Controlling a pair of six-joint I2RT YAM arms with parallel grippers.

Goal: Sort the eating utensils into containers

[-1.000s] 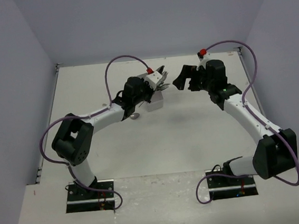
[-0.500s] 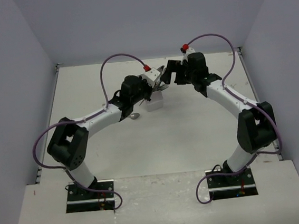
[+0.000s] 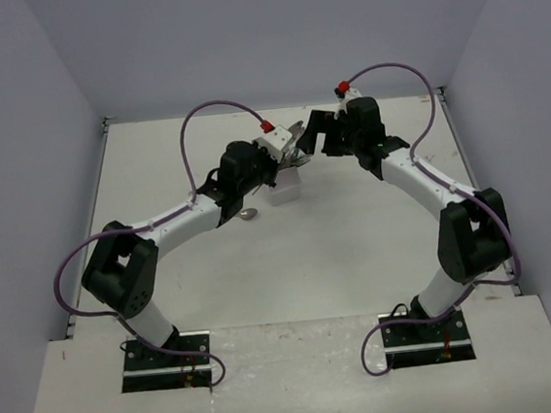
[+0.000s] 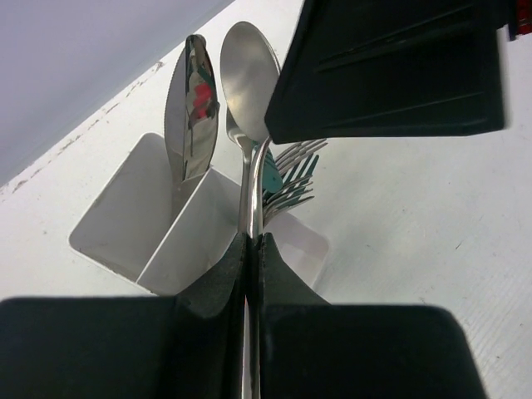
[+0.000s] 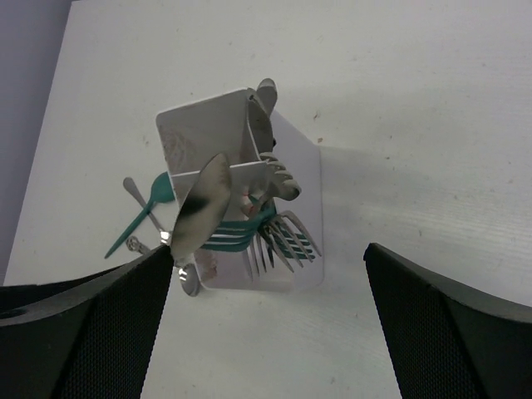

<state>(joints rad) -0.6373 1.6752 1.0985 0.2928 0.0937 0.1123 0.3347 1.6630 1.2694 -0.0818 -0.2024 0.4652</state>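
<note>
Silver metal is pinched between my left fingers: they are closed on the handle of a silver spoon. Its bowl points away from my wrist and is raised above the white box. From my left wrist camera the spoon's stem crosses the thin wall between the middle compartment and the fork compartment. I cannot tell which of the two it hangs over.

A second spoon stands bowl-up in the middle compartment, leaning against a dividing wall. The end compartment on the side of my right arm holds a bunch of forks, silver and teal mixed. Their tines stick out past the rim.

My right fingers are spread wide apart and hold nothing. They hover above the box on the fork side, close to the bowl of the held spoon. I cannot tell whether they touch it.

On the desk, just beside the box, a teal spoon lies flat. A couple of silver pieces lie next to it, partly hidden behind the held spoon's bowl in my right wrist view.
</note>
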